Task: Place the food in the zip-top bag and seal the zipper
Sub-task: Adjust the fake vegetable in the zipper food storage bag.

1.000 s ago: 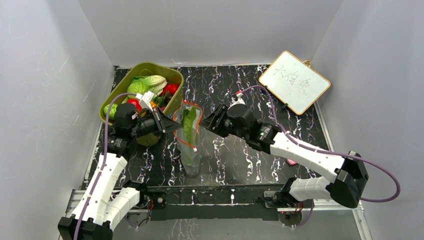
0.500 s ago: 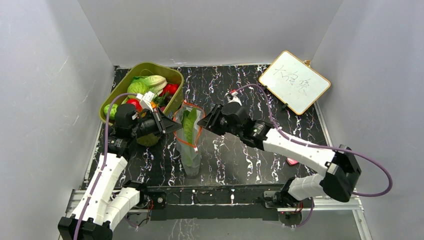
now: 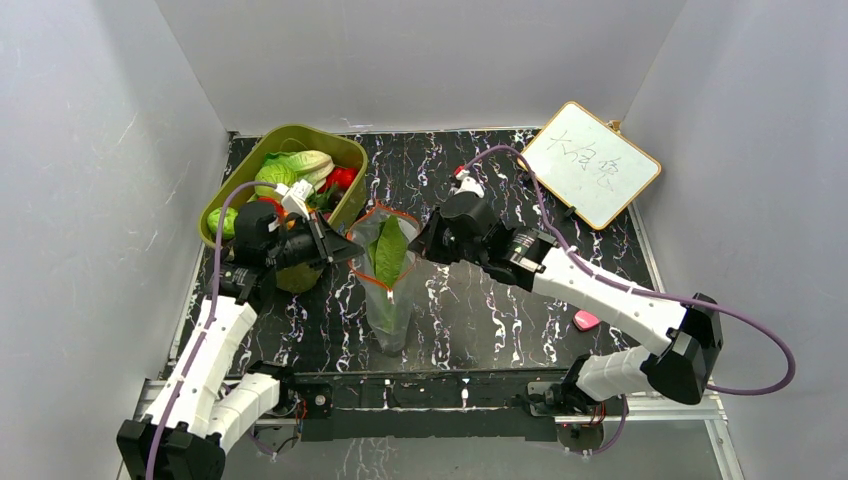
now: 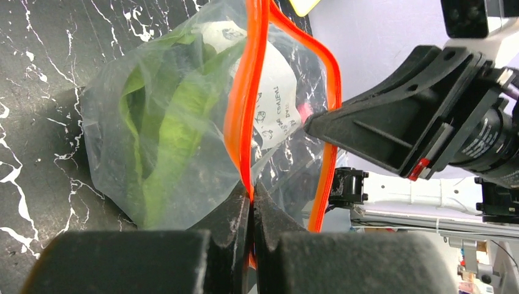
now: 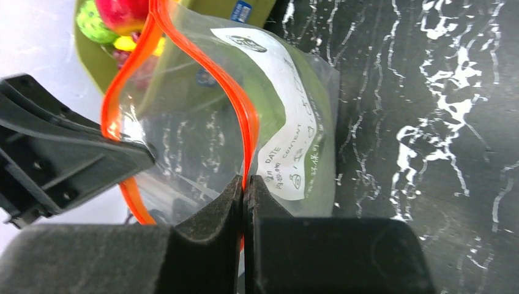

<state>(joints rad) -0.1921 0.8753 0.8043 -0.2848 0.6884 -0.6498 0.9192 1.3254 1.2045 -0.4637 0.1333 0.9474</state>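
Observation:
The clear zip-top bag [image 3: 392,300] stands upright mid-table, its mouth held wide between both grippers. A long green leaf [image 3: 388,255] of the food sits inside it. My left gripper [image 3: 352,250] is shut on the left side of the red-orange zipper [image 4: 245,110], pinched at its tips [image 4: 251,187]. My right gripper [image 3: 418,243] is shut on the opposite zipper strip [image 5: 242,116], clamped at its tips [image 5: 244,180]. A pale cabbage [image 3: 300,163] and a red fruit [image 3: 342,178] lie in the tub. The slider tab is visible.
An olive-green tub [image 3: 240,175] with more toy food stands at the back left, just behind my left gripper. A white wood-framed board [image 3: 588,163] lies at the back right. A small pink piece [image 3: 585,320] lies near the right arm.
My right gripper moved in to the bag's right rim and shut on it. The bag's mouth now gapes wider and the bag has shifted slightly right.

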